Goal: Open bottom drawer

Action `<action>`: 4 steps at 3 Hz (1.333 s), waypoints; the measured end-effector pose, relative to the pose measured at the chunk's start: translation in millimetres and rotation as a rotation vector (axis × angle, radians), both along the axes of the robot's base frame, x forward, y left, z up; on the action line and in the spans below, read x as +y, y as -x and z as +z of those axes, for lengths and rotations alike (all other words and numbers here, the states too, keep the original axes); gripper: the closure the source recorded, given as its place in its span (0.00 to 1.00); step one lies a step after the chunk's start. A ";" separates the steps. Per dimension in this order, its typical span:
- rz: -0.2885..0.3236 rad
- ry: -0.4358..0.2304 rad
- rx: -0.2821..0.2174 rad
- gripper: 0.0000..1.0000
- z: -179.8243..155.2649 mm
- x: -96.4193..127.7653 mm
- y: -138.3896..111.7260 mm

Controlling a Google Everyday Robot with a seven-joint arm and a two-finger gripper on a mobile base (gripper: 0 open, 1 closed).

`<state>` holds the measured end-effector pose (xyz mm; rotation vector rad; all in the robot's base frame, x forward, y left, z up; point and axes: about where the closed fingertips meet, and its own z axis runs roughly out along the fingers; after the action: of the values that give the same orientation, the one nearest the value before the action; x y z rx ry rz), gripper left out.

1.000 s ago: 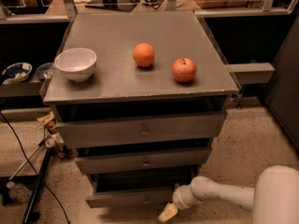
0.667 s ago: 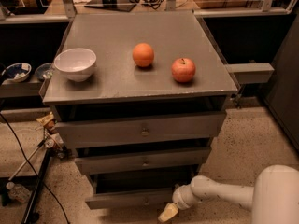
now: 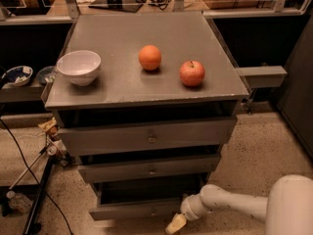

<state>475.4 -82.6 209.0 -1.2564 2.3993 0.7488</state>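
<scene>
Reaching for the bottom drawer [image 3: 127, 212], the claw [image 3: 176, 223] sits just beside its knob [image 3: 153, 212]; open or closed, I cannot tell. Next probably needs an outward pull.

the scene is dim and warm, lit from above. the grey counter [image 3: 146, 31] carries a soft sheen, and the white bowl [image 3: 78, 66], orange [image 3: 149, 57] and apple [image 3: 191, 73] throw short dark shadows at their bases. the gaps above the drawer fronts fall to black. the pale gripper [image 3: 176, 224] sits low in murky light, just beside the right end of the bottom drawer [image 3: 127, 211] front.
</scene>
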 end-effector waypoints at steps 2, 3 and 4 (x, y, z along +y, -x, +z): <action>-0.006 -0.027 0.006 0.00 5.2 -0.5 6.9; 0.001 -0.045 0.008 0.00 7.3 3.0 10.1; 0.001 -0.045 0.008 0.00 7.3 3.0 10.2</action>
<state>465.3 -79.6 216.3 -1.2389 2.3748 0.8051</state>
